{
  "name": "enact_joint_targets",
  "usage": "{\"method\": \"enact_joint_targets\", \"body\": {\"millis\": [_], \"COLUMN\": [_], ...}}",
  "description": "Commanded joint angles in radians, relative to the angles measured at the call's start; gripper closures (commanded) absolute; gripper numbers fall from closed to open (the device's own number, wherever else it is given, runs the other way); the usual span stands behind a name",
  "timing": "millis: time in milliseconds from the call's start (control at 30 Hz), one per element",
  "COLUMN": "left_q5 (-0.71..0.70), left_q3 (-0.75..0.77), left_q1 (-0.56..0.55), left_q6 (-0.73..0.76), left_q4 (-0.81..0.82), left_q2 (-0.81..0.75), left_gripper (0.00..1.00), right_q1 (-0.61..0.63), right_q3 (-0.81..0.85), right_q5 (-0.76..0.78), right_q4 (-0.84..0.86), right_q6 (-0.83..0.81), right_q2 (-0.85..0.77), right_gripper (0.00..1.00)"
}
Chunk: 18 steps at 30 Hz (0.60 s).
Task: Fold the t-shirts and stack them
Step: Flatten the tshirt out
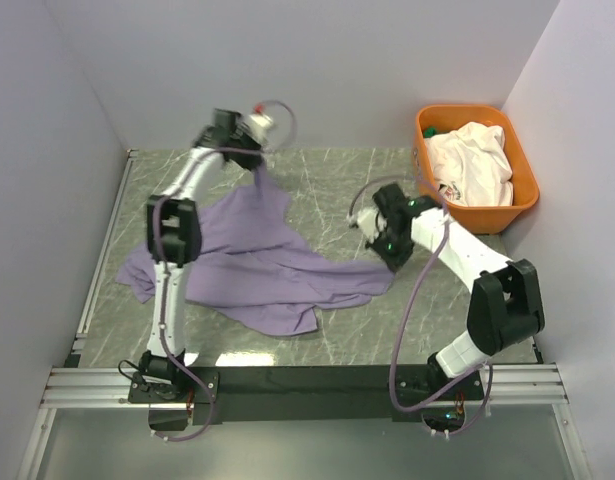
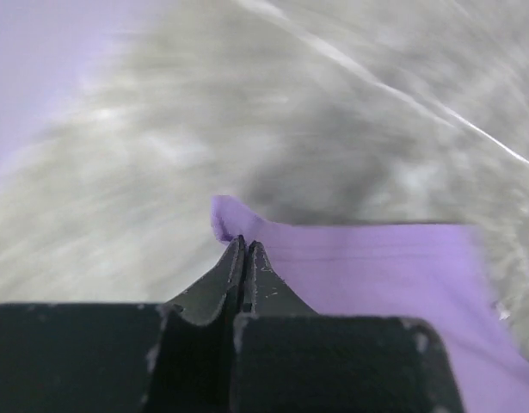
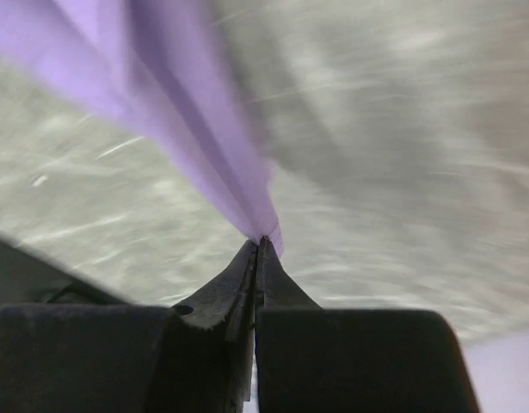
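Grey marbled counter (image 1: 332,185) between pale walls (image 1: 287,60), a plain lavender cloth t-shirt (image 1: 252,265) sprawled left of centre.
Both tools are pinched shut on it: the left tool (image 2: 245,248) on an edge raised at upper centre-left, the right tool (image 3: 261,245) on a fold near mid-frame. Light and limp, it will sag, so we would hold hems or shoulders. A white cloth t-shirt (image 1: 477,160) sits in the orange plastic tub (image 1: 528,190), upper right, well apart; our left arm (image 1: 172,235) overhangs the cloth.

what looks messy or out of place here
The lavender t-shirt lies rumpled and askew on the table, pinched by the left gripper and right gripper. The white t-shirt sits bunched in the orange tub. Nothing looks damaged.
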Motion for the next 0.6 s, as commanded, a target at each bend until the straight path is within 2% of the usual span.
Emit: {"method": "enact_joint_targets", "body": {"millis": [0, 167, 367, 567], "left_q5": [0.006, -0.031, -0.051, -0.077], "left_q3": [0.072, -0.010, -0.063, -0.145], "left_q1": [0.120, 0.221, 0.355, 0.442], "left_q6": [-0.155, -0.226, -0.343, -0.401], "left_q4": [0.119, 0.182, 0.252, 0.326], "left_q2": [-0.264, -0.485, -0.678, -0.869], "left_gripper": [1.00, 1.00, 1.00, 0.99], "right_q1": [-0.071, -0.108, -0.145, -0.145], "right_q3": [0.212, 0.491, 0.948, 1.120], "right_q5": [0.082, 0.164, 0.267, 0.384], "right_q4": [-0.017, -0.028, -0.052, 0.046], "right_q6": [-0.075, -0.096, -0.130, -0.196], "right_q2": [-0.007, 0.088, 0.208, 0.202], "right_gripper": [1.00, 1.00, 1.00, 1.00]}}
